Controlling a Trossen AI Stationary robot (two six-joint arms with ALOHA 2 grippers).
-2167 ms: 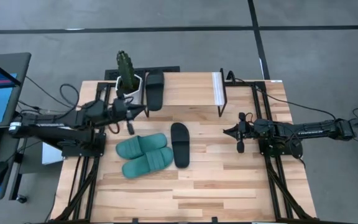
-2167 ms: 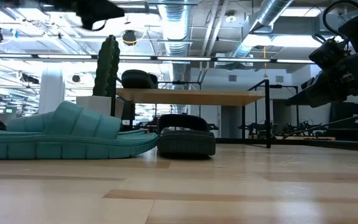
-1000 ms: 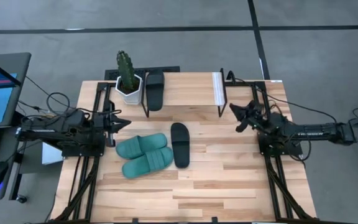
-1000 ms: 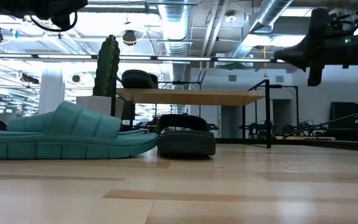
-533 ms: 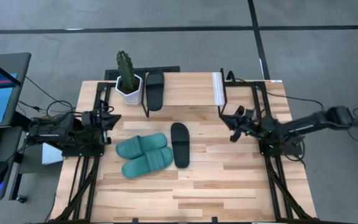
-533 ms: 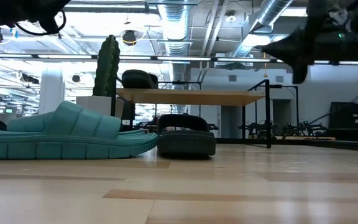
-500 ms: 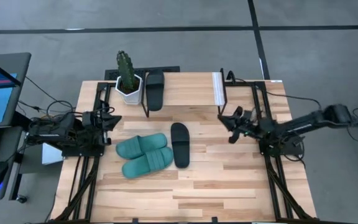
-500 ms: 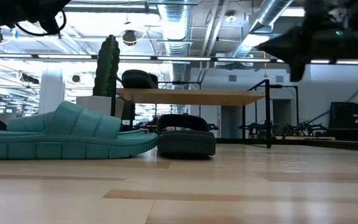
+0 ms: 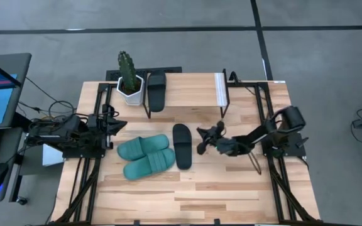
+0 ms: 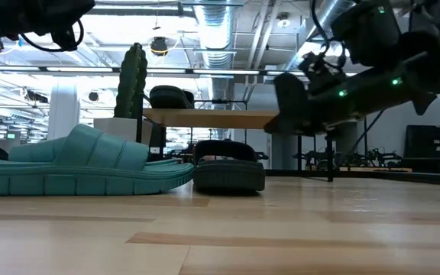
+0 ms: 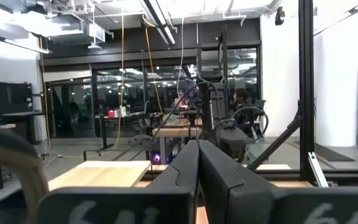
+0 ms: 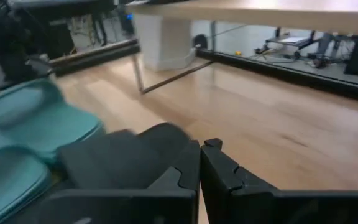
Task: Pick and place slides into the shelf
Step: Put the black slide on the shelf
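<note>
Looks like the reach-in for the loose black slide (image 9: 181, 145) on the table. Right claw (image 9: 201, 139) hanging just beside it, on the side away from the teal pair (image 9: 146, 156), fingers pressed together and holding nothing. So first thing: open up before dropping, otherwise just shoving it around. Best bet probably to line up over the strap, straddle it or pinch one side wall, then squeeze and lift clean. Worth keeping clear of the teal ones, since the nearer teal slide sits right against the black one on the far side from the claw.

Black slide's long axis runs toward the shelf (image 9: 187, 89) and back, roughly square to the claw's approach, so a grip across the width should work. Can't tell toe from heel. Other black slide (image 9: 156, 90) already lying at the shelf's end, past the claw, same lengthwise direction.

Left claw (image 9: 119, 125) parked off beyond the teal pair, shut, empty.
</note>
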